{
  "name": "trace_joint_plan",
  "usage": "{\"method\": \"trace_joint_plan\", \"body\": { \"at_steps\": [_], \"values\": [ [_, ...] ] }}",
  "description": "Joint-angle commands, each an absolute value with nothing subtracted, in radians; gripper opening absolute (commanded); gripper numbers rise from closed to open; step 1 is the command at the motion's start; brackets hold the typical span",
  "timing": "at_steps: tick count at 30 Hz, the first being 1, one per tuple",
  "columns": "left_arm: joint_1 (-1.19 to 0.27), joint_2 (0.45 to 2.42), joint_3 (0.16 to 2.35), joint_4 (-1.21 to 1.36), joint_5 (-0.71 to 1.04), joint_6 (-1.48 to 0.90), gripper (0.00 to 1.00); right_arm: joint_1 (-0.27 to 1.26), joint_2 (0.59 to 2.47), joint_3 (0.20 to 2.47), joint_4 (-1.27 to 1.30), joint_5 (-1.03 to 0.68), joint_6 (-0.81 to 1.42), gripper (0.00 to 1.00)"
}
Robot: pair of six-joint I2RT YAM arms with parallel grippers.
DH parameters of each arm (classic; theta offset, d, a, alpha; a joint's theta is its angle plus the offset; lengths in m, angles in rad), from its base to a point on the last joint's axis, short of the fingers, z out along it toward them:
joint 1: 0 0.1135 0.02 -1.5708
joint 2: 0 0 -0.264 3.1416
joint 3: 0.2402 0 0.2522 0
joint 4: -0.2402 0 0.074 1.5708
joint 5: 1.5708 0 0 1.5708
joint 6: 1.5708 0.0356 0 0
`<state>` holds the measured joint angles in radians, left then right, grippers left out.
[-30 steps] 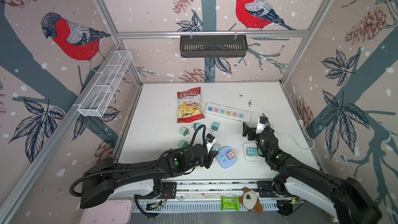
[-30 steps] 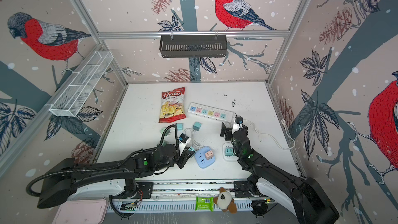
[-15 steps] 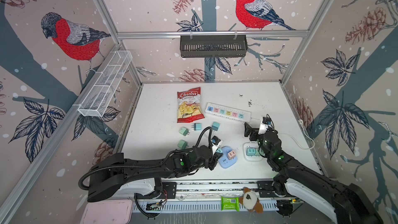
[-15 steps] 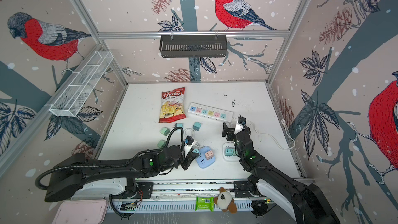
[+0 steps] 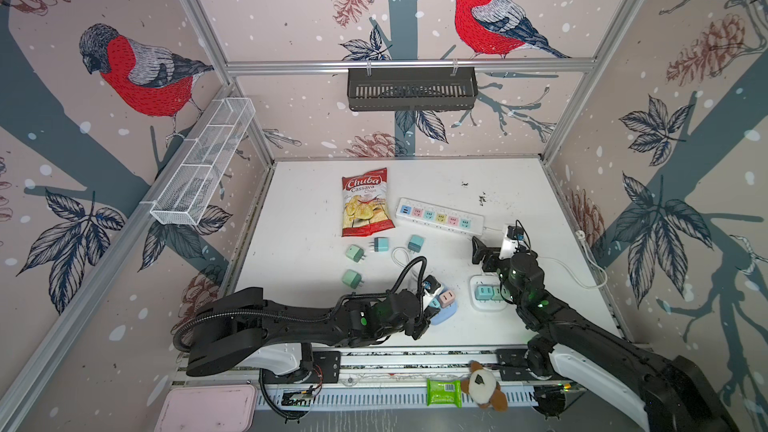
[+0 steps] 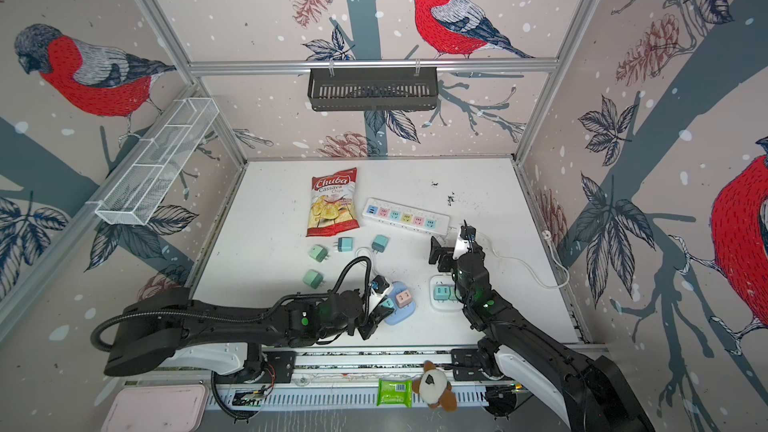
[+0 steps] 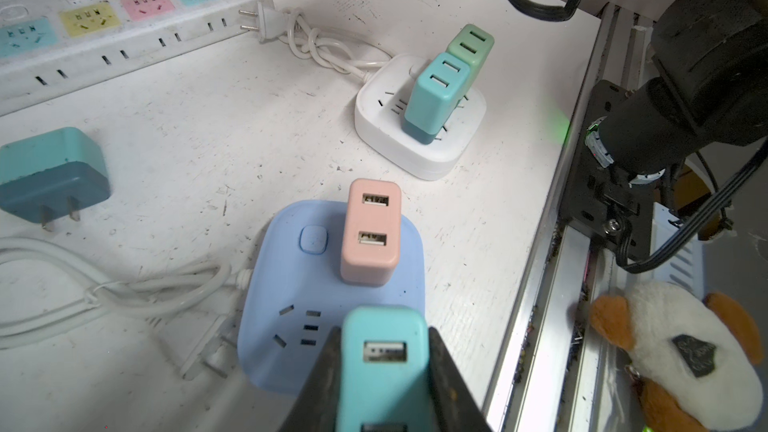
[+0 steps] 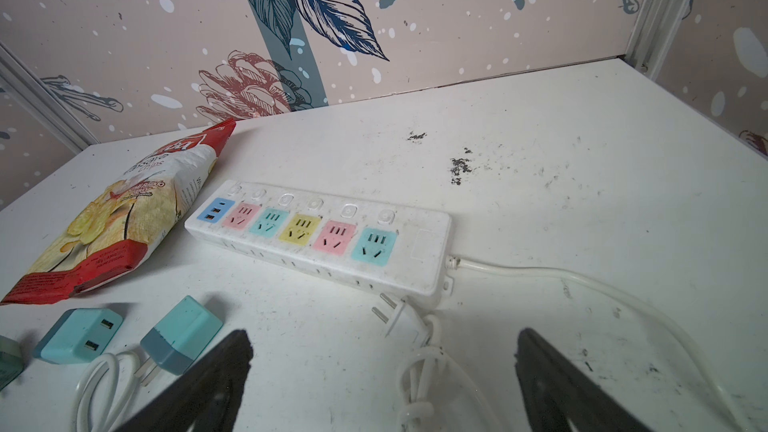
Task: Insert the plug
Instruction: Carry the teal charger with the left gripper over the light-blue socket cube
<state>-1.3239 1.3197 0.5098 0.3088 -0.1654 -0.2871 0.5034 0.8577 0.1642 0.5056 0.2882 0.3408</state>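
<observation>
The left pincer (image 7: 382, 332) is clamped on the flat sides of the teal charger plug (image 7: 383, 371). It looks light, rigid and slick, so a firm mid-body hold suits. Just below and ahead sits the blue socket block (image 7: 286, 284), with a pink charger (image 7: 371, 234) seated beyond. The right pincer (image 8: 382, 336) gapes empty.

There are eight plugs. Four lie loose: the far green plug (image 5: 354, 253), the near green plug (image 5: 351, 278), the left teal plug (image 5: 381, 244) and the right teal plug (image 5: 415, 243). Two stand in the white socket box (image 7: 436, 155): the upright teal plug (image 7: 436, 97) and the upright green plug (image 7: 471, 45). The pink plug (image 7: 372, 234) and the nearest teal plug (image 7: 384, 351) are at the blue socket box (image 7: 257, 305). With the long strip (image 5: 440, 216), that makes three socket things. There is one chips bag (image 5: 365, 201), one soft toy (image 5: 482, 384), one green pack (image 5: 444, 392) and one pink tray (image 5: 205, 407). There are two baskets: the black basket (image 5: 411, 89) and the wire basket (image 5: 203, 160).
</observation>
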Motion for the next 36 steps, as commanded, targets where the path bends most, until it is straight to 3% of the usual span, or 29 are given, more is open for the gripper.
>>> {"method": "trace_joint_plan", "body": {
  "at_steps": [1,22,36],
  "values": [
    [-1.325,1.333,0.519,0.355,-0.202,-0.273,0.00,0.502,0.852,0.164,0.515,0.279,0.351,1.00],
    [-1.325,1.420,0.533,0.364,-0.220,-0.257,0.00,0.491,0.848,0.161,0.515,0.268,0.356,1.00],
    [-1.325,1.365,0.500,0.273,-0.152,-0.256,0.00,0.486,0.844,0.160,0.514,0.262,0.358,1.00]
  ]
}}
